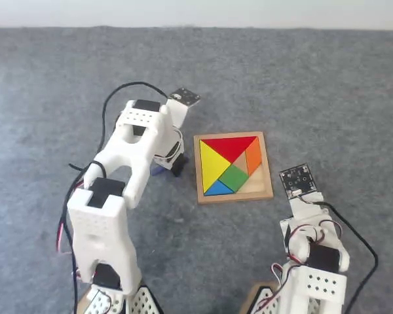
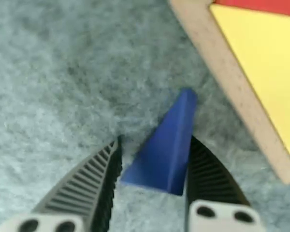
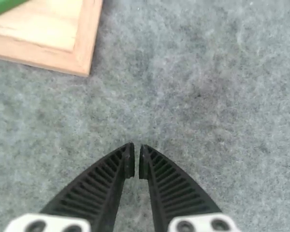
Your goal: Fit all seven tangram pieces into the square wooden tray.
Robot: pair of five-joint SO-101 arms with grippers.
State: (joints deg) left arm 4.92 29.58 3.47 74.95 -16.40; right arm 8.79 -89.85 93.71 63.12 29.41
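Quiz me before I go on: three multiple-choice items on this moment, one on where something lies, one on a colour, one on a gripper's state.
1. Where is the dark blue piece?
A) inside the wooden tray
B) on the grey mat beside the tray, between the left gripper's fingers
C) under the right gripper

2. What colour is the piece just across the tray's rim from it?
A) green
B) yellow
C) orange

3. What state is the right gripper in?
A) wide open
B) shut on a green piece
C) shut on nothing

Answers:
1 B: the left wrist view shows it on the mat outside the rim, between the open fingers.
2 B: the yellow piece lies just inside that rim.
3 C: its fingertips almost meet over bare mat.
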